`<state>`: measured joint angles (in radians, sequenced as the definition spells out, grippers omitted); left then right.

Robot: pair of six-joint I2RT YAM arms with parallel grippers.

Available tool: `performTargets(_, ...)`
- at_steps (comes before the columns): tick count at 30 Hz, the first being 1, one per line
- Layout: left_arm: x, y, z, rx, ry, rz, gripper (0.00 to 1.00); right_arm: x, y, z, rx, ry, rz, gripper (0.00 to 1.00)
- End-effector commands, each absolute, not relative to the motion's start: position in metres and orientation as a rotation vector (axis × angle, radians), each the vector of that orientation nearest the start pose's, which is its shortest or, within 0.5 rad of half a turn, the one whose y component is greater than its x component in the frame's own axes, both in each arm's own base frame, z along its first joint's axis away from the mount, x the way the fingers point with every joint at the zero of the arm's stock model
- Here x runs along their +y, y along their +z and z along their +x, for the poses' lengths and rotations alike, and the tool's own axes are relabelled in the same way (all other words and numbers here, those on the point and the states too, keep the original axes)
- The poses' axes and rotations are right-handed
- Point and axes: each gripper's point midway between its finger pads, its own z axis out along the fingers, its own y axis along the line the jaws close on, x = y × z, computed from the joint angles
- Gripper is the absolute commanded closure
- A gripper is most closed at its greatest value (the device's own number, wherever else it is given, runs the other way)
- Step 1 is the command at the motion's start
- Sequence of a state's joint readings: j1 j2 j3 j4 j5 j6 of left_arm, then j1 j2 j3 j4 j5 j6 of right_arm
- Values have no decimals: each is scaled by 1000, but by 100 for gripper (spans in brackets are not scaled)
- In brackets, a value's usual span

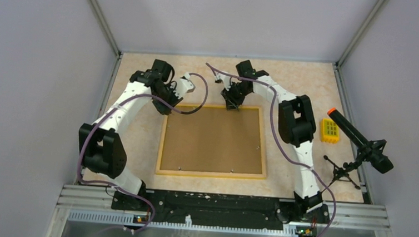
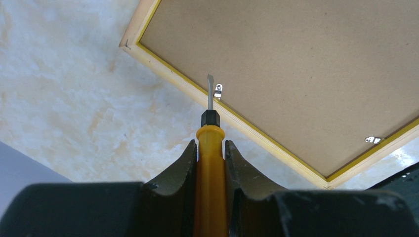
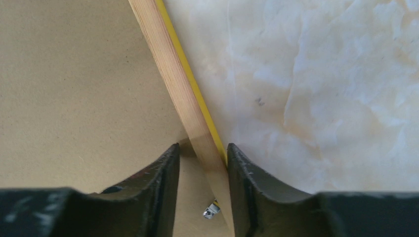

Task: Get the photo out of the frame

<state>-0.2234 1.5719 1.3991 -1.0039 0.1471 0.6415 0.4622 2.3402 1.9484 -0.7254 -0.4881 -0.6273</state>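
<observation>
The frame (image 1: 209, 174) lies face down mid-table, its brown back panel (image 1: 211, 138) up inside a light wooden rim. The photo is hidden under the panel. My left gripper (image 1: 165, 105) is at the frame's far left corner, shut on a yellow-handled screwdriver (image 2: 210, 163). The blade tip hovers by a metal tab (image 2: 218, 90) at the rim (image 2: 257, 133); a second tab (image 2: 374, 140) lies further along. My right gripper (image 1: 234, 104) is at the far rim, its jaws closing across the wooden rim (image 3: 173, 79), one finger on the panel (image 3: 74, 89), a tab (image 3: 211, 211) below.
A small yellow block (image 1: 329, 130) lies right of the frame. A black microphone with an orange tip (image 1: 359, 141) stands on a small tripod at the right edge. Grey walls enclose the table; a metal rail runs along the near edge.
</observation>
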Motion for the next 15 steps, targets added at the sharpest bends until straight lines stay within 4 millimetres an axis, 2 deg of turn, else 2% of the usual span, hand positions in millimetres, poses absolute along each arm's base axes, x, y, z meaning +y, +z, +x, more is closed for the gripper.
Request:
performTargets(1, -70, 143, 337, 2452, 24, 1257, 100, 242, 15, 422, 2268, 527, -1514, 72)
performTargets(2, -69, 141, 338, 2458, 33, 1263, 100, 238, 14, 420, 2284, 531, -1501, 77)
performTargets(6, -69, 135, 337, 2463, 56, 1285, 100, 225, 12, 422, 2338, 529, -1420, 86)
performTargets(10, -77, 129, 337, 2465, 44, 1301, 100, 217, 11, 430, 2373, 511, -1339, 100)
performTargets(15, -83, 122, 342, 2468, 50, 1300, 100, 211, 11, 441, 2387, 479, -1265, 100)
